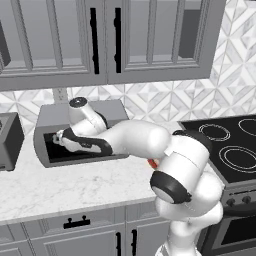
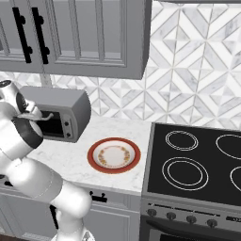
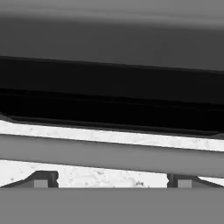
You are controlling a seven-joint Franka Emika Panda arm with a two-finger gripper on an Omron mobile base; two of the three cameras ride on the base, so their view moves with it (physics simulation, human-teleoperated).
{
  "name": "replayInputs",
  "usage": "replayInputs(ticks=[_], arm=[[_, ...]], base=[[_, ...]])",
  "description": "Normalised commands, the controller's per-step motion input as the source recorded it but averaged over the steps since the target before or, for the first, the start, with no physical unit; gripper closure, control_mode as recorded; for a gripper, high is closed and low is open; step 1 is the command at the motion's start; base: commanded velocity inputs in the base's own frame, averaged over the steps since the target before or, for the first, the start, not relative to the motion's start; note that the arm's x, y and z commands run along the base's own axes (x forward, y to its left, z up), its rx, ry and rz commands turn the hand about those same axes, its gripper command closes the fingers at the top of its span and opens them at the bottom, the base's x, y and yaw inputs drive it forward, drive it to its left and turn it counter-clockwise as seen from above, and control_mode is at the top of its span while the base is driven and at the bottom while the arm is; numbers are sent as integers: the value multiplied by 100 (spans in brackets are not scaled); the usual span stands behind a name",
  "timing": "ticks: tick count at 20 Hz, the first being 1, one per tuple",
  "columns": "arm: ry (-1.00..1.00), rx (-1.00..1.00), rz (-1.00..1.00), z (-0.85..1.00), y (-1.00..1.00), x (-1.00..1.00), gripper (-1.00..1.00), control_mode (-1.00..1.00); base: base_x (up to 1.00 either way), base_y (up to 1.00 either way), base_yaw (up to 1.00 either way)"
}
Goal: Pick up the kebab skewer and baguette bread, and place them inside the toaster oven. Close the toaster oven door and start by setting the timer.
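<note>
Pincer [image 3: 112, 181] at bottom of hand view, tips wide apart, empty, facing grey handle bar of toaster oven door [image 3: 112, 155] across mid-frame. Toaster oven [image 1: 55, 120] left of centre in left base view. Plate [image 2: 114, 155] bare; food probably inside, interior too dark. Door already shut; turn timer knob next.

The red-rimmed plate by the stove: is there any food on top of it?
The plate shows a bare patterned middle in the right base view, with no food on it. In the left base view the robot's arm covers nearly all of it, leaving a sliver of red rim.
</note>
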Motion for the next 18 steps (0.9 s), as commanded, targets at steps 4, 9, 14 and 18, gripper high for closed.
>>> replayInputs(ticks=[4, 9, 14, 18], arm=[[0, 0, 8, 52, 0, -24, -100, -100], [0, -1, 3, 31, -8, -76, -100, -100], [-6, -7, 0, 0, -40, -91, -100, -100], [-9, -8, 0, -4, -59, -67, -100, -100]], base=[[0, 0, 0], [0, 0, 0], [0, 0, 0], [0, 0, 0]])
